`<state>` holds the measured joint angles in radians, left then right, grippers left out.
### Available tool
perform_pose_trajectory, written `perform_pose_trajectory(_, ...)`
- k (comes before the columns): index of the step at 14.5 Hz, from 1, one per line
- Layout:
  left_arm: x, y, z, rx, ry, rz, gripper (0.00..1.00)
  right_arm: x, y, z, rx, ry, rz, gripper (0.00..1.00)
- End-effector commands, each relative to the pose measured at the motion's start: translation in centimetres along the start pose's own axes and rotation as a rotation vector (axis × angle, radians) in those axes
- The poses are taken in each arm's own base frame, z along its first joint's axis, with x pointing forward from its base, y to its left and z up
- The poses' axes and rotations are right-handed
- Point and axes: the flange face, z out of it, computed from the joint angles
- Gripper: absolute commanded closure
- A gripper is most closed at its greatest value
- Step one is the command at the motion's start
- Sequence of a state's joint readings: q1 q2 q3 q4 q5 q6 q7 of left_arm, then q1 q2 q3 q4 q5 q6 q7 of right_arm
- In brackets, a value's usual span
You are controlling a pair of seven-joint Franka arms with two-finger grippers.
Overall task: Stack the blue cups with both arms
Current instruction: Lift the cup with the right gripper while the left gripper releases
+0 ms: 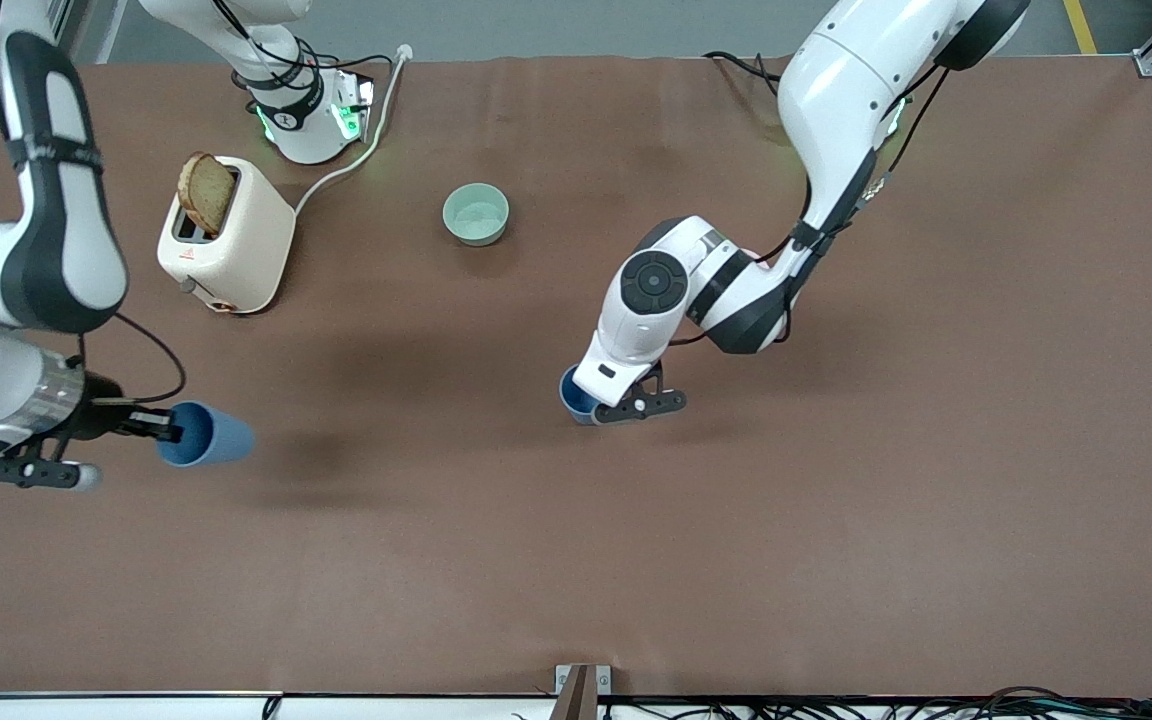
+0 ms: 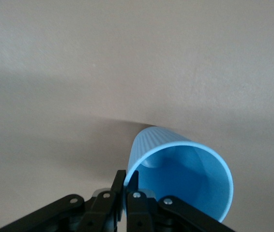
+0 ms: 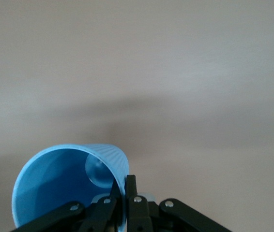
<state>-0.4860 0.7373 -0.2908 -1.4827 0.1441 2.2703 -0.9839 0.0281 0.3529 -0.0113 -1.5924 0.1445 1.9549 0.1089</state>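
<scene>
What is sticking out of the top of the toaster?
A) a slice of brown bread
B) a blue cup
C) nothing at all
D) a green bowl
A: a slice of brown bread stands in the slot of the cream toaster, while each blue cup is pinched by a gripper and the green bowl sits on the table apart from the toaster.

**Mostly matt plastic on a matt brown top**

Both blue cups (image 1: 211, 435) (image 1: 570, 393): matt plastic, fine ribs outside, smooth inside. Table (image 1: 836, 520), lower frame: matt brown sheet w/ faint creases. Arm shells: glossy white plastic, black sections. Toaster (image 1: 236, 240), upper left: smooth cream. Bowl (image 1: 476, 214): smooth pale green.
</scene>
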Motion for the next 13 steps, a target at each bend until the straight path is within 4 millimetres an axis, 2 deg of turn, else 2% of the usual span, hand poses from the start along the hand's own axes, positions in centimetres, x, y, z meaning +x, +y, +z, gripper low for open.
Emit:
perform_pose_trajectory(1, 0.3, 0.5, 0.1, 0.001, 0.018, -0.025, 0.58, -3.0, -9.1, -3.8, 0.035, -0.013, 0.118, 1.00)
perform_pose_trajectory(2, 0.6, 0.3, 0.0, 0.001, 0.020, -0.025, 0.07, -4.3, -12.2, -5.2, 0.040, -0.037, 0.136, 1.00)
perform_pose_trajectory(3, 1.0, 0.2, -0.6, -0.004, 0.029, -0.025, 0.00, -5.4, -15.1, -6.2, 0.048, -0.052, 0.147, 1.00)
perform_pose_trajectory(4, 1.4, 0.1, -1.9, -0.011, 0.043, -0.030, 0.00, -6.8, -18.2, -6.2, 0.055, -0.064, 0.158, 0.99)
perform_pose_trajectory(5, 3.0, -0.4, -5.4, -0.027, 0.088, -0.043, 0.00, -8.2, -20.8, -6.2, 0.061, -0.070, 0.154, 1.00)
perform_pose_trajectory(6, 5.1, -2.3, -8.4, -0.013, 0.116, -0.068, 0.00, -9.7, -23.5, -5.9, 0.063, -0.076, 0.152, 0.99)
perform_pose_trajectory(8, 8.4, -6.6, -16.1, 0.020, 0.167, -0.029, 0.00, -13.0, -28.9, -5.1, 0.053, -0.072, 0.129, 0.99)
perform_pose_trajectory(9, 10.4, -10.2, -20.2, 0.044, 0.182, -0.011, 0.00, -14.4, -31.5, -4.2, 0.059, -0.060, 0.110, 0.99)
perform_pose_trajectory(10, 12.0, -13.8, -23.5, 0.065, 0.189, 0.000, 0.00, -15.4, -34.3, -1.9, 0.065, -0.049, 0.102, 0.99)
perform_pose_trajectory(11, 13.3, -17.1, -26.4, 0.081, 0.202, 0.021, 0.00, -15.9, -35.7, -0.5, 0.061, -0.028, 0.107, 0.99)
perform_pose_trajectory(12, 14.3, -20.6, -29.4, 0.095, 0.211, 0.052, 0.00, -16.2, -36.9, 1.8, 0.045, -0.023, 0.120, 0.99)
perform_pose_trajectory(13, 15.1, -23.8, -31.5, 0.103, 0.212, 0.060, 0.00, -16.9, -38.6, 3.8, 0.047, -0.021, 0.132, 0.99)
